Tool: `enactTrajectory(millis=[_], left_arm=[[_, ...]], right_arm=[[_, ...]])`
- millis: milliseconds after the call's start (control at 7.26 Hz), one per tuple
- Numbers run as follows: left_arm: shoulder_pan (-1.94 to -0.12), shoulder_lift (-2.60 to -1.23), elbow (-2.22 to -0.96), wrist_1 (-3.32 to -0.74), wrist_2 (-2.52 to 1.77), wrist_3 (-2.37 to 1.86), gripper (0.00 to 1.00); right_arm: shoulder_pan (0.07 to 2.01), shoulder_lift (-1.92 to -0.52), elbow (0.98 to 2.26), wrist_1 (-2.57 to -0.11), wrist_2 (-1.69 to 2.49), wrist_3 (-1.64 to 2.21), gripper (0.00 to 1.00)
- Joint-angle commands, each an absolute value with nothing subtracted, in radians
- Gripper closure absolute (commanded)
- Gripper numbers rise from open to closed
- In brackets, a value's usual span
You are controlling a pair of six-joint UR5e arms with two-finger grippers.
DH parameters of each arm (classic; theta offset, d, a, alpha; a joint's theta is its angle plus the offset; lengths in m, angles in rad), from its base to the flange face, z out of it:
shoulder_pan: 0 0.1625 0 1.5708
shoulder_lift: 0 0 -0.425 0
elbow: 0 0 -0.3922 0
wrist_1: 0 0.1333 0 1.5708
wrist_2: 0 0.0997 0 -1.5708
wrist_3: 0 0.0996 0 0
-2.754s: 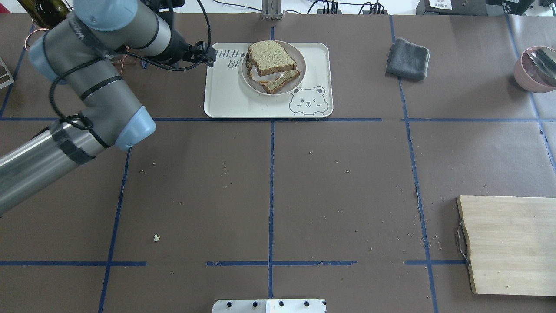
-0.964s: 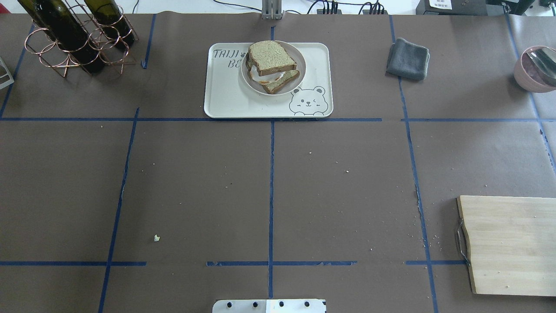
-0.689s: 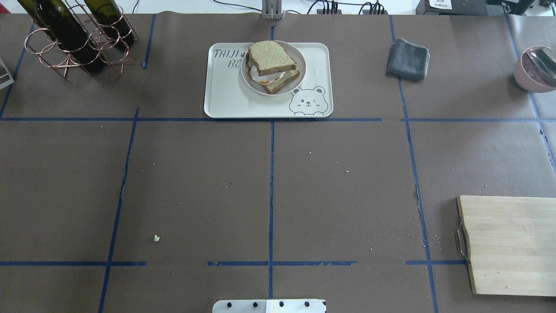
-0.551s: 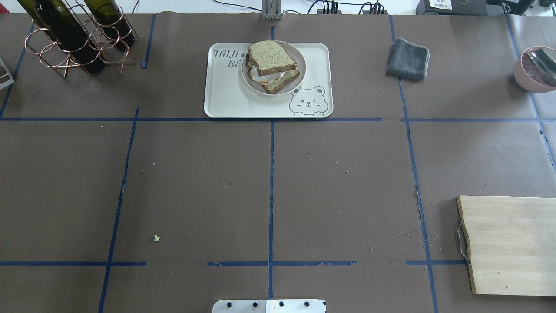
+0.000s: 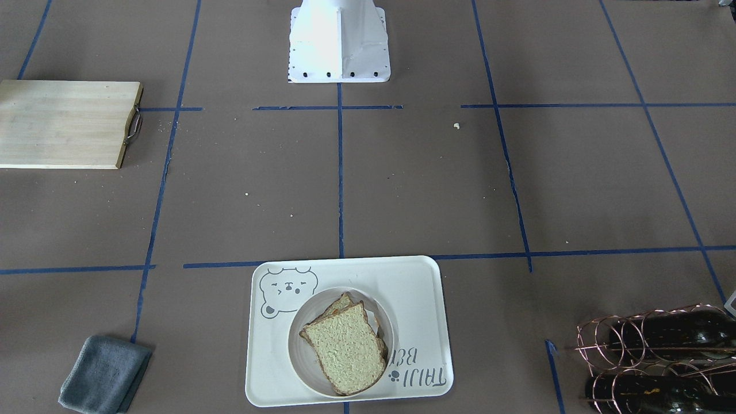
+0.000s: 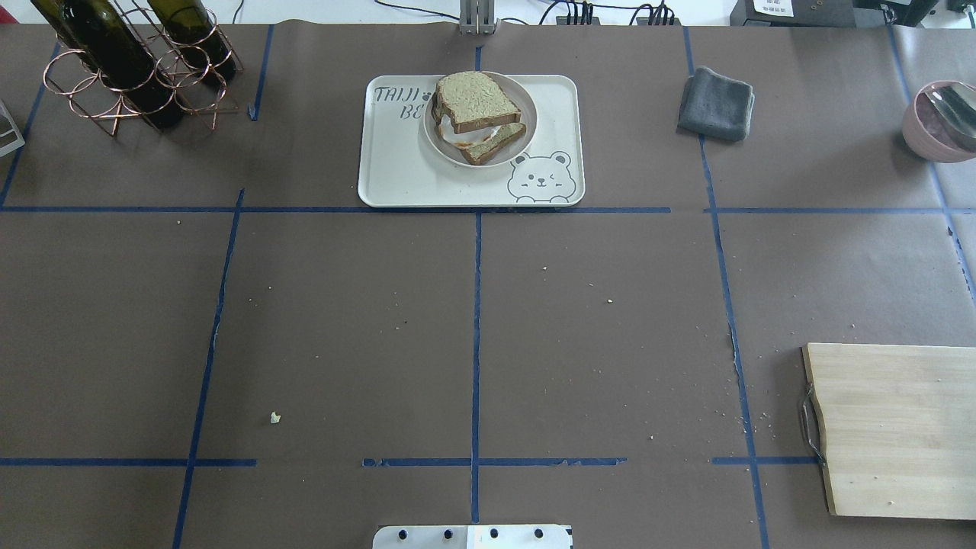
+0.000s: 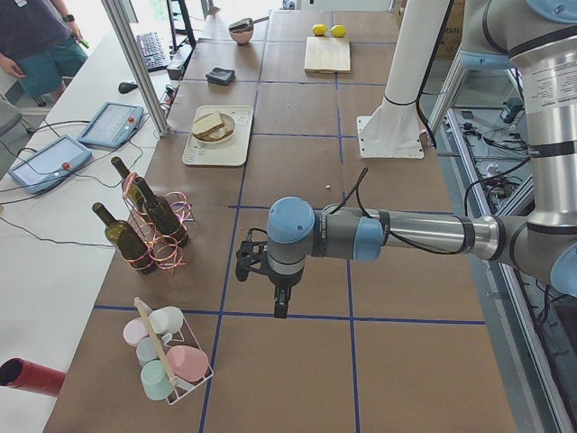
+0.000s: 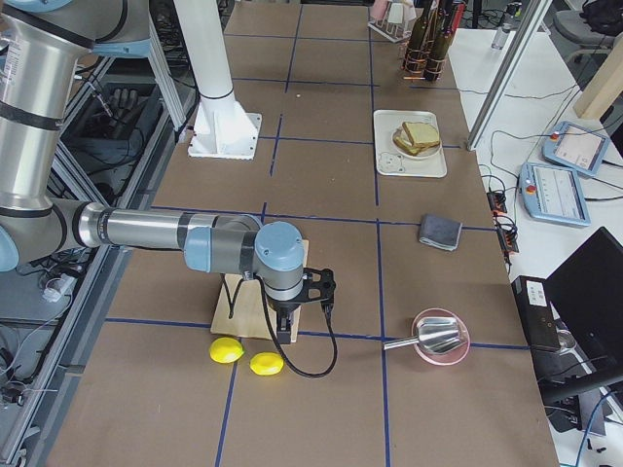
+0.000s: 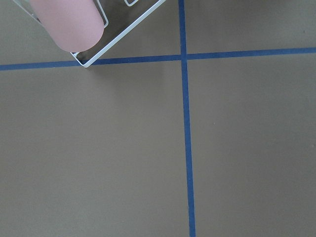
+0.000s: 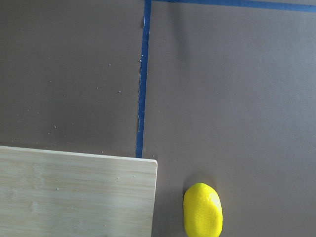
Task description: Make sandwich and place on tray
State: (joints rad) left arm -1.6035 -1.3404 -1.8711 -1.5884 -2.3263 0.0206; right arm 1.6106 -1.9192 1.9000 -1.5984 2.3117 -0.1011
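The sandwich [image 6: 476,103] lies on a round white plate [image 6: 438,145] on the cream bear tray [image 6: 404,171] at the table's far middle. The top slice sits skewed, and white egg and the lower slice show under it. The sandwich [image 5: 344,345] also shows in the front view on the tray [image 5: 414,287]. My left gripper [image 7: 278,302] hangs above bare table near the cup rack, far from the tray. My right gripper [image 8: 285,331] hangs over the cutting board's edge. Both show only in side views, so I cannot tell if they are open.
A wooden cutting board [image 6: 892,427] lies near right, with two lemons [image 8: 248,357] beside it. A grey cloth [image 6: 715,103] and a pink bowl [image 6: 942,122] are far right. A wine-bottle rack [image 6: 130,69] stands far left, and a cup rack [image 7: 167,352] lies beyond it.
The left arm, which was beside the tray's left edge 2.8 s ago, has left the overhead view. Over the last second nothing on the table has moved.
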Motion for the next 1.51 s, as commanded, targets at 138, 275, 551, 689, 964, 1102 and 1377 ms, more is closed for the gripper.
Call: enactTrajectory(millis=[138, 275, 551, 689, 964, 1102, 1377], left_arm=[[-1.601, -1.342, -1.861, -1.591, -2.325, 0.021, 0.0], [-1.601, -1.345, -1.846, -1.591, -2.326, 0.021, 0.0], [-1.601, -1.339, -1.845, -1.591, -2.324, 0.021, 0.0], [-1.601, -1.345, -1.844, -1.591, -2.324, 0.021, 0.0], [-1.601, -1.342, -1.844, -1.591, -2.324, 0.021, 0.0], [-1.601, -1.339, -1.845, -1.591, -2.324, 0.021, 0.0], [-1.601, -1.339, -1.847, -1.591, -2.324, 0.021, 0.0]], right_arm=[[1.611, -1.925, 1.898, -1.598, 2.312, -0.103, 0.0], [1.611, -1.925, 1.901, -1.598, 2.312, -0.104, 0.0], [1.611, -1.924, 1.899, -1.598, 2.31, -0.103, 0.0], [1.611, -1.921, 1.899, -1.598, 2.31, -0.098, 0.0], [1.611, -1.922, 1.896, -1.598, 2.309, -0.103, 0.0], [1.611, -1.924, 1.894, -1.598, 2.307, -0.103, 0.0], [1.611, -1.927, 1.894, -1.598, 2.307, -0.104, 0.0]])
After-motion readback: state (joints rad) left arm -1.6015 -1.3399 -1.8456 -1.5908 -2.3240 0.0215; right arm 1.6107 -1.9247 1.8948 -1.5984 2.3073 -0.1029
